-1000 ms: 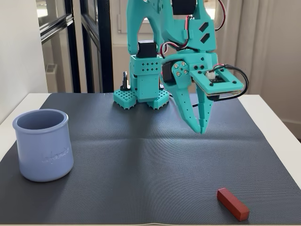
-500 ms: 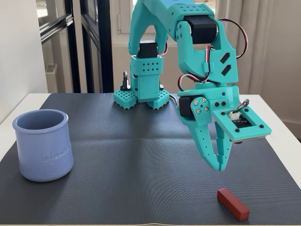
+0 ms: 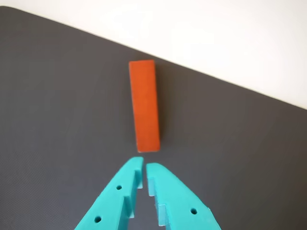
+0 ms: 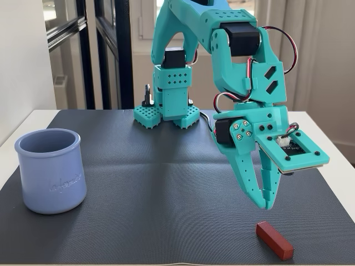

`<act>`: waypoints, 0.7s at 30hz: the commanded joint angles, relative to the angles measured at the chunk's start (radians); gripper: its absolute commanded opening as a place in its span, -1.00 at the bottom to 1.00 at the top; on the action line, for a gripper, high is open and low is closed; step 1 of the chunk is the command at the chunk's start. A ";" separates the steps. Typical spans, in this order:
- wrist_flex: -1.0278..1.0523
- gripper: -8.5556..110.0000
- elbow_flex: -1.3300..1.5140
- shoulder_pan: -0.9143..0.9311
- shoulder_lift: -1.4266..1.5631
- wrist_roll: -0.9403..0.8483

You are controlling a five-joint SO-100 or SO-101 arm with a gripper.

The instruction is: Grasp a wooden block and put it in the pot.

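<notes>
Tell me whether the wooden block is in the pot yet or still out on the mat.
Out. The wooden block lies flat on the mat, far from the pot.

The setting is a home or office room. A white table (image 4: 33, 119) carries a dark ribbed mat (image 4: 138, 183). Black-framed glazed doors (image 4: 105, 50) and pale curtains (image 4: 316, 50) stand behind it.

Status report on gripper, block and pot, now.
Gripper shut, empty, hovering just short of the wooden block. Block flat on the mat, untouched. Pot upright at fixed view's left. Nothing in the way.
</notes>
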 commanded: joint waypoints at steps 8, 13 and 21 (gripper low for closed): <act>-0.123 -0.85 -0.080 -0.020 -0.069 0.006; -0.129 -0.85 -0.126 -0.029 -0.084 0.006; -0.127 -0.85 -0.117 -0.048 -0.109 0.005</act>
